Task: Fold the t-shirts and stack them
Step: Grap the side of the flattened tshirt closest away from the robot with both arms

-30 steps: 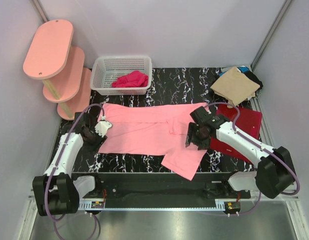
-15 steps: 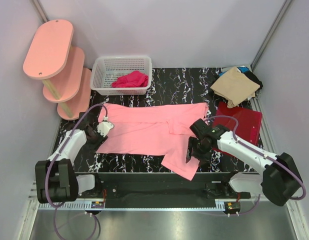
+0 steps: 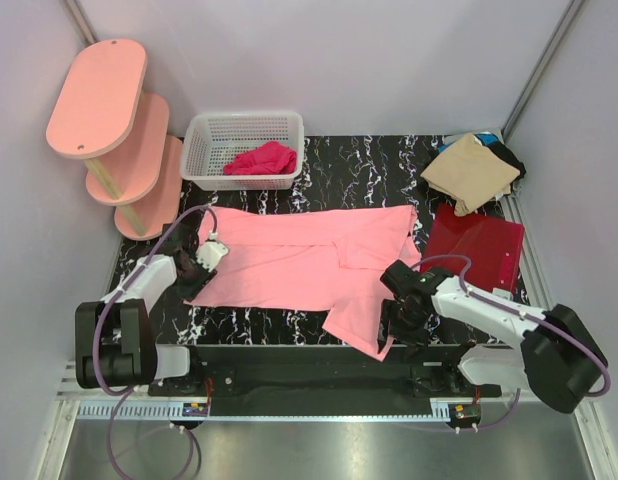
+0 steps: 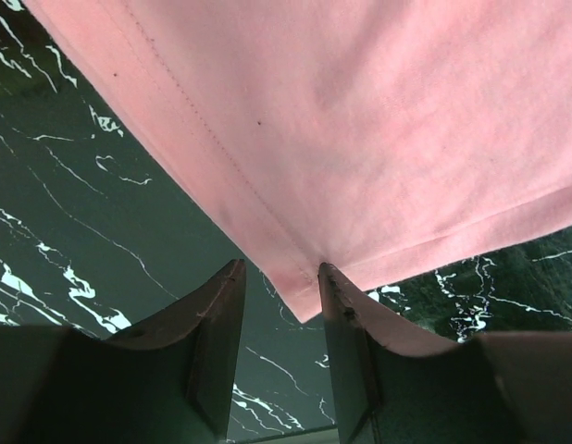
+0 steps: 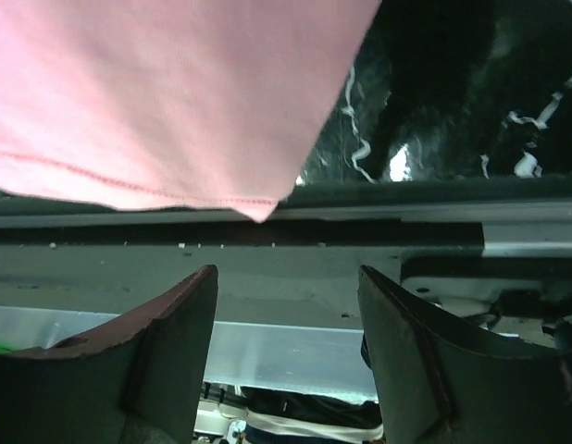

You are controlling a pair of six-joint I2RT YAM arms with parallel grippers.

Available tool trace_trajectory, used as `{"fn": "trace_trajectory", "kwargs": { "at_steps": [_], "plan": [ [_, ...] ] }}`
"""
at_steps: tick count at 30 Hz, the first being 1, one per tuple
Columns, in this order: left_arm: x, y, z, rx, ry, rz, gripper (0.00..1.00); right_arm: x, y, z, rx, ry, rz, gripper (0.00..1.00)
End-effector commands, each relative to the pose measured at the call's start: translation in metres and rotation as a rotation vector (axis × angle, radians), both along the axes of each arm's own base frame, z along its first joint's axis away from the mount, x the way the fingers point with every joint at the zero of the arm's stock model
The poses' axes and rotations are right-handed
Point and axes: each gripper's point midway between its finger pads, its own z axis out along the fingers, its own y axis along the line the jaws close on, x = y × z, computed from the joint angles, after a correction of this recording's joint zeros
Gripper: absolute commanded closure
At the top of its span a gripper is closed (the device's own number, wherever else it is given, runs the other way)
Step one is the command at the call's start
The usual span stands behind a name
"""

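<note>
Wrist view alone shows pink t-shirt [image 4: 360, 120] corner between parted left hand [image 4: 279, 270].

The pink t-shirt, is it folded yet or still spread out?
Spread out: the pink t-shirt lies wide and flat across the table, one flap reaching its near edge.

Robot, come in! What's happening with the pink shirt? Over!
Left gripper open, tips at a corner of the pink shirt. Right gripper open, empty, just short of its near sleeve. Shirt spread out, not stacked. Nothing blocking either gripper.
</note>
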Motion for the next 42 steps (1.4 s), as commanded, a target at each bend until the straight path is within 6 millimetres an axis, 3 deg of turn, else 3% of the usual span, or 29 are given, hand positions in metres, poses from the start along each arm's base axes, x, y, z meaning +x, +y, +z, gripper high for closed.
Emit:
{"fn": "trace_trajectory", "kwargs": {
  "at_steps": [1, 11, 17, 23, 27, 36, 42],
  "plan": [
    [0.014, 0.005, 0.003, 0.013, -0.050, 0.014, 0.58, 0.003, 0.015, -0.014, 0.026, 0.020, 0.029, 0.30],
    [0.012, 0.007, 0.001, 0.012, -0.052, 0.018, 0.58, 0.012, 0.024, -0.035, -0.001, 0.020, 0.057, 0.37],
    [0.014, 0.008, -0.002, 0.013, -0.052, 0.016, 0.59, 0.018, 0.029, -0.037, -0.001, 0.005, 0.052, 0.57],
    [0.016, 0.010, -0.005, 0.013, -0.046, 0.024, 0.60, 0.024, 0.028, -0.021, -0.004, -0.040, 0.045, 0.78],
    [0.014, 0.013, -0.002, 0.020, -0.061, 0.029, 0.39, 0.024, 0.023, -0.008, -0.008, -0.068, 0.031, 0.80],
    [0.012, 0.014, -0.010, 0.020, -0.024, 0.034, 0.38, 0.027, 0.026, -0.007, 0.000, -0.079, 0.049, 0.84],
    [0.007, -0.001, -0.002, -0.064, 0.038, 0.047, 0.38, 0.028, 0.026, -0.005, 0.008, -0.092, 0.059, 0.83]
  ]
}}
